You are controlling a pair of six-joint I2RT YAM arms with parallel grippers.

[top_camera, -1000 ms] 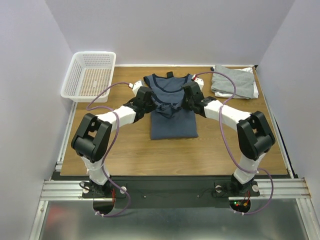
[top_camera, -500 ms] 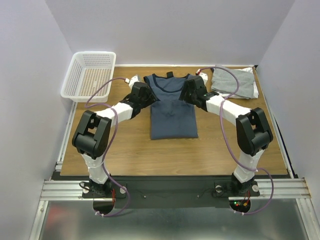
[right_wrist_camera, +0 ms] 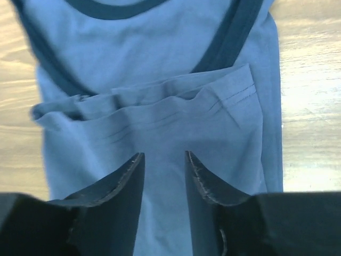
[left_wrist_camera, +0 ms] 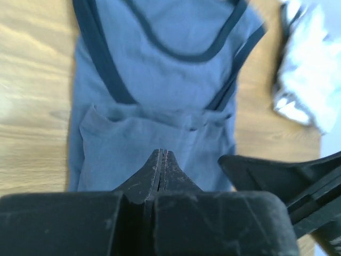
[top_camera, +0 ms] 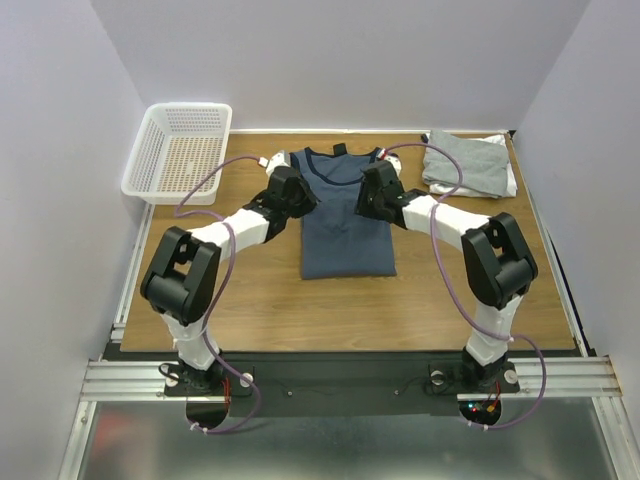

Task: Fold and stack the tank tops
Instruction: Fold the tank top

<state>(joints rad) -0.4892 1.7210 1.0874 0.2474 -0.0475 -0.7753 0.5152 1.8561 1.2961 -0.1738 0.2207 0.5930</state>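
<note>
Now the navy top (top_camera: 345, 240) lies flat in the middle of the table (top_camera: 260, 300), neckline toward the far edge. Its lower part is folded up so that the hem crosses the chest just below the dark armhole trim. Both arms reach inward over it. The left gripper (left_wrist_camera: 161, 156) is at the top's left side, jaws pressed together, tips over the folded layer; whether they touch the cloth I cannot tell. The right gripper (right_wrist_camera: 164, 162) is over the right side, jaws spread a little, blue cloth showing through the gap. The grey and white tops (top_camera: 468, 165) lie folded in the far right corner, apart from the navy one. A basket (top_camera: 180, 150) stands at the far left.
</note>
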